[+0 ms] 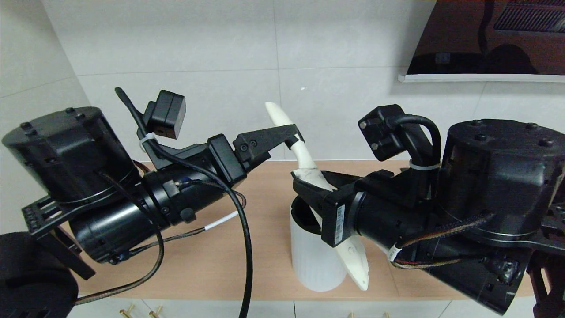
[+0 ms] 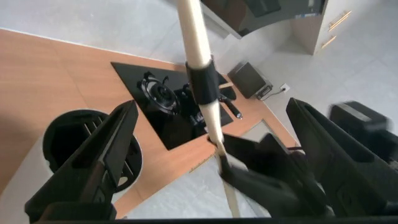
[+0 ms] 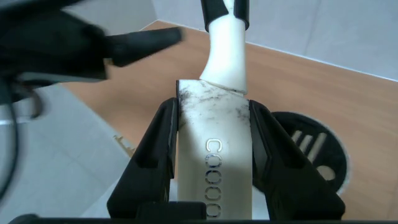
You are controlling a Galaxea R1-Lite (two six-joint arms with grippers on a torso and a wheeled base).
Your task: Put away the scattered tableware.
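While right jaws clamp the spatula [image 1: 304,155], a holder [image 1: 310,261] stands below.

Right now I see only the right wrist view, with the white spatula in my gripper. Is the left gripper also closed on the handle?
Observer: No, the left gripper is open; the spatula handle passes between its fingers.
Operator: Where is the wide end? It runs out of my picture.
Observer: It hangs low, crossing in front of the white holder on the wooden counter in the head view.
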